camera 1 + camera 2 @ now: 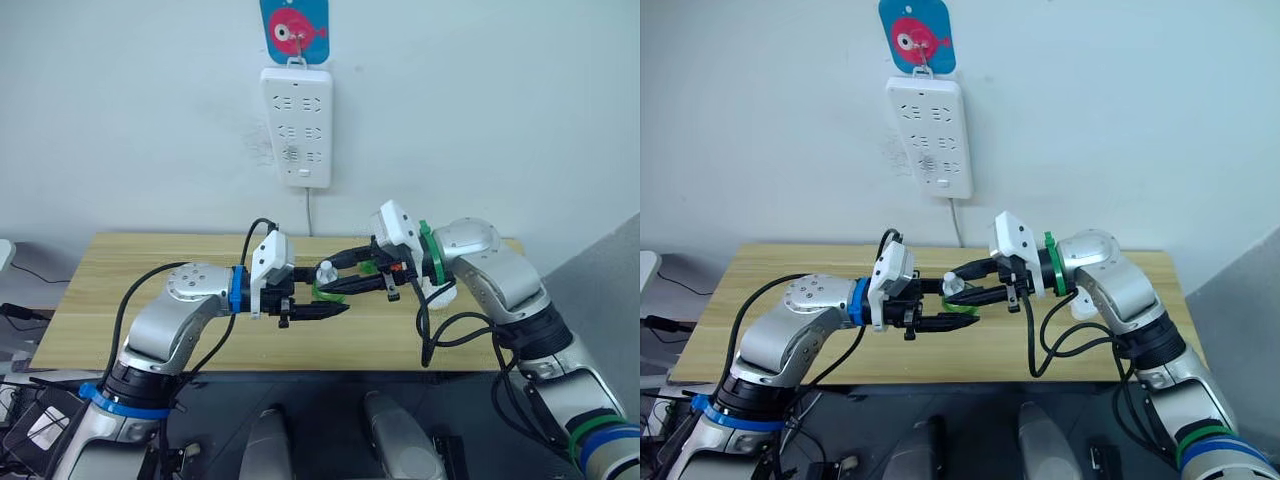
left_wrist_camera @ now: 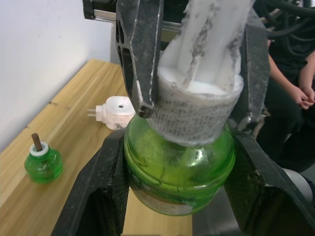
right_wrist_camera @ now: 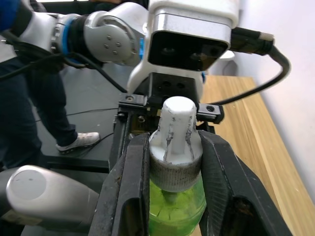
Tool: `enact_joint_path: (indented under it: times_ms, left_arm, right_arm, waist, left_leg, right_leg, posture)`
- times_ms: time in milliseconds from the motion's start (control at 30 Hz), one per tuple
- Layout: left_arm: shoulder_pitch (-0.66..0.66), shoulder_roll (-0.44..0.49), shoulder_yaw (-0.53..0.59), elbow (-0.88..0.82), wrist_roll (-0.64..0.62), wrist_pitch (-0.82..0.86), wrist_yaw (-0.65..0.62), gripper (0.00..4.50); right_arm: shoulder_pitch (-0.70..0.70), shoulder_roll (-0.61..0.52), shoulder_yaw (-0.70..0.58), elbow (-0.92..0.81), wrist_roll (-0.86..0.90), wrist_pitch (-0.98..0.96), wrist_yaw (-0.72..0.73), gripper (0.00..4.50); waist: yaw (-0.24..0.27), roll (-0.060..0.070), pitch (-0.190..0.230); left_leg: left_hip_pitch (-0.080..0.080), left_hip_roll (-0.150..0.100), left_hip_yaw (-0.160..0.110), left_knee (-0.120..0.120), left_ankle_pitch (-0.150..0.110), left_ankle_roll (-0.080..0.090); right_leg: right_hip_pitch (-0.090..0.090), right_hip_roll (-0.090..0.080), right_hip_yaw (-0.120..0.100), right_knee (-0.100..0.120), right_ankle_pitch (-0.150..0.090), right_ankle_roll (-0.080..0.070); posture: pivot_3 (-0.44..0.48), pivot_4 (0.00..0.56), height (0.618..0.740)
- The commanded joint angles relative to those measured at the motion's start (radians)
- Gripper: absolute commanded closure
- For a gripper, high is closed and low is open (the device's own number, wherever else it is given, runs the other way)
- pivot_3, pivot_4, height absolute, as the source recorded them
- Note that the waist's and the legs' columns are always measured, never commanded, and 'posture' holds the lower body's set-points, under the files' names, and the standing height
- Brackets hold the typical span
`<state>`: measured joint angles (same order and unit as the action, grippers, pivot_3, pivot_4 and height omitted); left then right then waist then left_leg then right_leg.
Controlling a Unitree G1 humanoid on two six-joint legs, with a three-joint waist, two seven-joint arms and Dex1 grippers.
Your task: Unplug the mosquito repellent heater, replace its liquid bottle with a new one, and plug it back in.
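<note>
Green bottle [image 2: 179, 172] was clamped by the left gripper [image 1: 320, 308]; the right gripper [image 3: 170, 162] pinched its white cap [image 3: 175, 147]. Twisting wanted the body kept from turning.

The wooden table [image 2: 69, 123] carries a white heater [image 2: 116, 112] and a small green bottle [image 2: 43, 162], both beyond the fingertips.
</note>
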<state>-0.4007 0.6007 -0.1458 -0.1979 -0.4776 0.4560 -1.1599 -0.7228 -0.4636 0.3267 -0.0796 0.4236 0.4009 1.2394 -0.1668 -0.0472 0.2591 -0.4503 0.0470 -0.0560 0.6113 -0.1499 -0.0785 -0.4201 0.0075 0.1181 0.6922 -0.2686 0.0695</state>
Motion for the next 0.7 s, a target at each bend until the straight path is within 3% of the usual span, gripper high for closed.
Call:
enact_joint_path:
  times_ms: [33,133,267,400,533,667,700]
  left_arm:
    - [-0.010,-0.002,0.016,-0.001,0.001,-0.017,0.008,2.24]
    - [-0.005,-0.008,0.015,0.010,0.014,-0.036,0.020,2.24]
    - [-0.010,-0.029,0.015,0.057,0.061,-0.092,0.058,2.24]
    - [-0.015,-0.059,0.013,0.083,0.089,-0.122,0.099,2.24]
    - [-0.013,-0.081,0.010,0.086,0.102,-0.133,0.121,2.24]
    - [-0.014,-0.096,0.009,0.082,0.103,-0.129,0.135,2.24]
    - [-0.016,-0.101,0.008,0.080,0.104,-0.126,0.140,2.24]
  right_arm:
    - [0.027,-0.010,-0.059,-0.073,0.035,0.015,-0.018,2.41]
    - [0.061,-0.044,-0.100,-0.145,0.044,0.032,-0.042,1.28]
    - [0.172,-0.071,-0.152,-0.327,-0.009,0.089,-0.238,0.02]
    - [0.292,0.000,-0.131,-0.494,-0.068,0.217,-0.499,0.00]
    - [0.348,0.105,-0.084,-0.553,-0.135,0.278,-0.683,0.00]
    - [0.355,0.161,-0.047,-0.541,-0.180,0.283,-0.762,0.00]
    - [0.354,0.177,-0.040,-0.530,-0.188,0.278,-0.777,0.17]
  waist:
    - [0.000,0.000,0.000]
    - [-0.001,0.000,0.000]
    - [0.000,0.000,0.000]
    - [-0.001,0.000,0.000]
    - [-0.005,0.000,0.000]
    - [-0.005,0.001,0.000]
    - [-0.005,0.001,0.000]
  left_leg:
    - [0.000,0.000,0.000,0.000,0.000,0.000]
    - [0.000,0.000,0.000,0.000,0.000,0.000]
    - [0.000,0.000,0.000,0.001,0.000,0.000]
    - [0.001,0.000,0.001,0.002,0.000,0.000]
    - [0.001,0.000,0.002,0.002,0.000,0.000]
    - [0.001,0.000,0.002,0.002,0.000,0.000]
    - [0.001,0.000,0.002,0.002,0.000,0.000]
  right_leg:
    - [0.000,0.000,0.000,0.000,0.000,0.000]
    - [0.000,0.000,0.000,0.001,0.000,0.000]
    - [0.000,0.000,0.000,0.001,0.000,0.001]
    - [0.000,0.000,0.001,0.003,-0.002,0.004]
    - [-0.001,0.000,0.003,0.004,-0.002,0.004]
    - [-0.001,0.000,0.003,0.004,-0.002,0.004]
    - [-0.001,0.000,0.003,0.004,-0.002,0.004]
  posture:
    - [-0.198,0.201,0.735]
    - [-0.207,0.200,0.735]
    - [-0.212,0.200,0.735]
    - [-0.221,0.203,0.735]
    - [-0.228,0.201,0.735]
    - [-0.225,0.199,0.735]
    - [-0.225,0.199,0.735]
